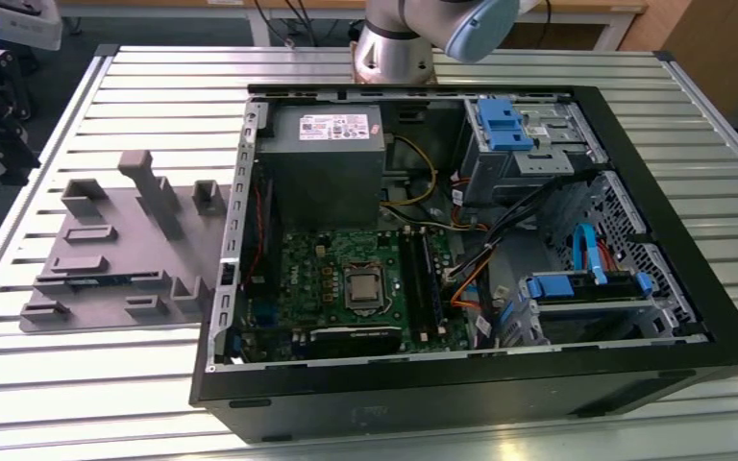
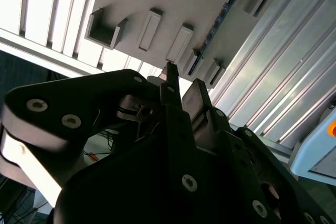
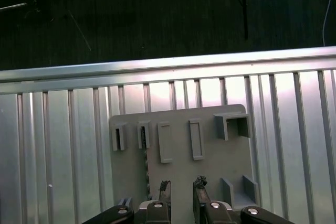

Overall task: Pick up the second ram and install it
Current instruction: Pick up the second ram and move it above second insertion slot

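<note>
The gripper (image 3: 181,184) hangs above the gray holder tray (image 3: 210,129) with its two dark metal fingers (image 3: 164,186) spread apart. Bare tray surface shows in the gap between them and they pinch nothing. In the second wrist view the gripper (image 2: 184,80) shows as blocky black links studded with screw heads, ending in narrow tips.

The second ram (image 3: 146,171) stands on its long edge in a narrow slot of the tray, a thin dark strip just beside one fingertip and apart from it. In the second wrist view the ram (image 2: 210,35) is a slim blue line sunk in that slot. In the exterior view it (image 1: 110,280) is a short blue sliver low in the tray.

The tray (image 1: 151,254) is matte gray plastic, a flat plate with raised rectangular pockets, open-sided boxes and one upright post. It lies on a table (image 1: 151,96) of ribbed, shiny aluminium slats.

Just beside the tray, on the exterior view's right, a black computer case (image 1: 472,375) lies open. A green motherboard (image 1: 318,279) lies inside it, on the side nearest the tray. The arm's (image 1: 395,48) pale rounded body rises beyond the case.
</note>
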`<state>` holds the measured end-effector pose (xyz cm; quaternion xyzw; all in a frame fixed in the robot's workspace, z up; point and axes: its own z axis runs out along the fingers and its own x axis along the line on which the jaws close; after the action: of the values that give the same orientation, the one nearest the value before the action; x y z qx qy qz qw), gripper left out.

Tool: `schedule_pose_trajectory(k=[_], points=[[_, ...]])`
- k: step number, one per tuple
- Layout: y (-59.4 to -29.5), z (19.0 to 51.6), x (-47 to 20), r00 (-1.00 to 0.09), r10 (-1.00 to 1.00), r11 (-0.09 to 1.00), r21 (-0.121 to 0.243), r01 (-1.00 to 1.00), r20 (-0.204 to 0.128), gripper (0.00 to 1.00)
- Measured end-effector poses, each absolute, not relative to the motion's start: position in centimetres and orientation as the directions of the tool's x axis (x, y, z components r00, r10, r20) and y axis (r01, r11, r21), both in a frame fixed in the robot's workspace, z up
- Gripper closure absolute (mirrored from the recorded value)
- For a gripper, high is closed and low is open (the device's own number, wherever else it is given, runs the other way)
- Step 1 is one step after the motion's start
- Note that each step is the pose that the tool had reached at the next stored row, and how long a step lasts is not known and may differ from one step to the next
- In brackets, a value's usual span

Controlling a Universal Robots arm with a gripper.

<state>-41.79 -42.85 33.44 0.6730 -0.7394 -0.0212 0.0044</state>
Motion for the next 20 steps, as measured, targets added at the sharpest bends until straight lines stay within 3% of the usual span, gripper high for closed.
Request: schedule_pose_trajectory(k=[20], points=[[-43.08, 32.63, -41.78, -0.094, -0.995, 0.093, 0.037, -0.995, -0.022, 0.69]])
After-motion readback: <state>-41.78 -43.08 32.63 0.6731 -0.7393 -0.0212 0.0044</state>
